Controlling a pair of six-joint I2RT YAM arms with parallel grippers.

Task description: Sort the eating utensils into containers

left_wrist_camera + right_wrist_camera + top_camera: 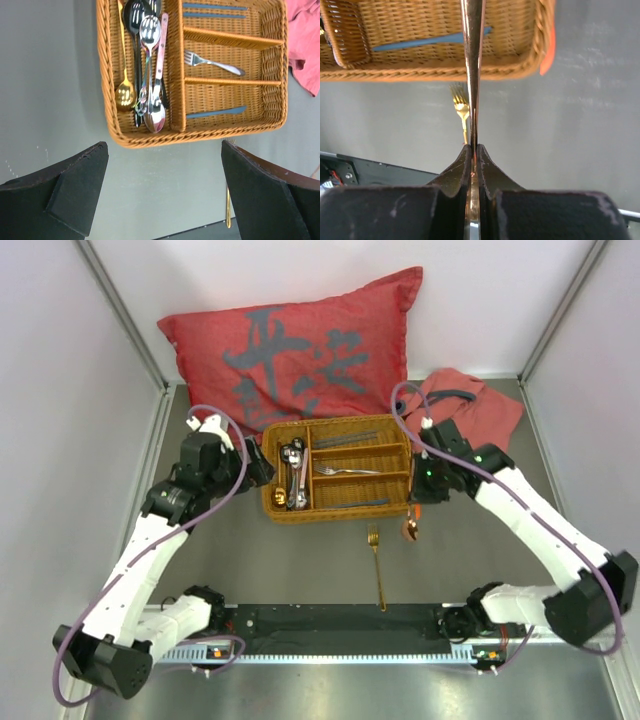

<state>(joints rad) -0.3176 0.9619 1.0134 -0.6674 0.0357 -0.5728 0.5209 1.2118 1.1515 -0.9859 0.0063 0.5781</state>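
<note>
The tan wicker tray [270,505] lies mid-table. Its long compartment holds several spoons [150,65] in silver, gold and black. A silver fork [212,62] lies in the middle short compartment, and dark blue pieces [215,111] lie in the two outer ones. My right gripper [413,508] is shut on a copper spoon [411,530] just off the tray's near right corner. In the right wrist view [473,150] the spoon's handle [472,60] runs up between the pads. A gold fork [376,565] lies on the table in front of the tray. My left gripper [165,175] is open and empty at the tray's left side.
A red cushion [300,355] lies behind the tray and a red cloth [470,405] at the back right. Grey walls close in both sides. The black base rail [330,625] runs along the near edge.
</note>
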